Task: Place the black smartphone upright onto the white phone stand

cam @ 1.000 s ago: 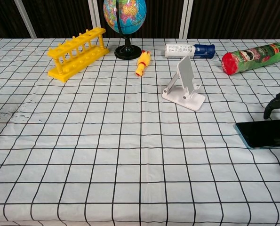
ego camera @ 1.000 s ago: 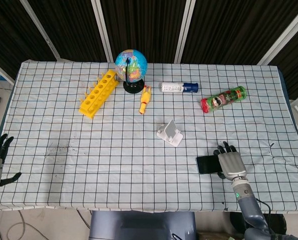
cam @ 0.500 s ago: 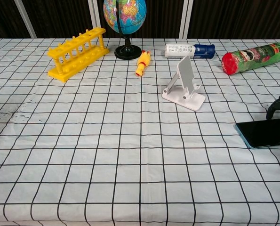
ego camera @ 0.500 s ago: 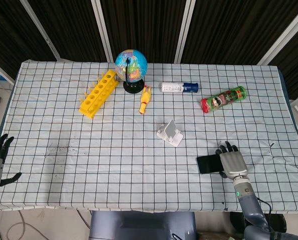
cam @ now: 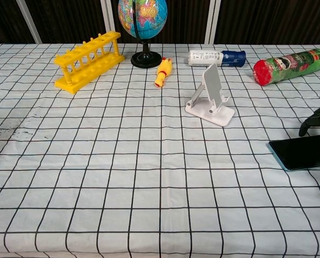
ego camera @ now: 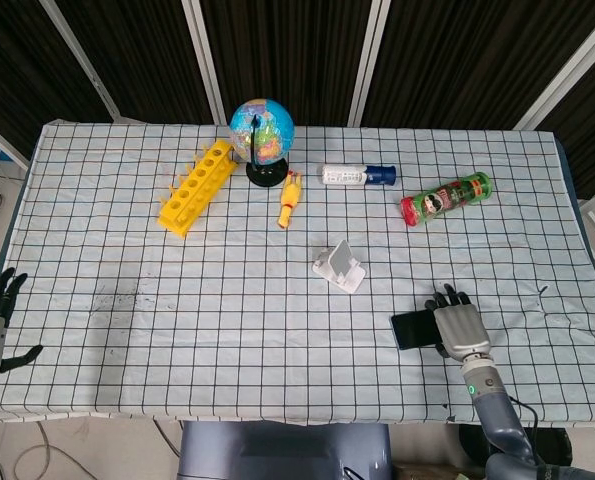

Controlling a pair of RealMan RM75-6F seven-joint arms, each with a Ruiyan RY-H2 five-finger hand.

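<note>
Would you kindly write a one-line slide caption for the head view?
Right hand rests on the black smartphone lying flat near the white phone stand.

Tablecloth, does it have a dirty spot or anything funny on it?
Yes. The tablecloth has a dark smudge near its left front side, like speckled dirt; the chest view shows it at the left edge too. The green chip can and the white bottle lie on their sides. Nothing looks spilled.
</note>
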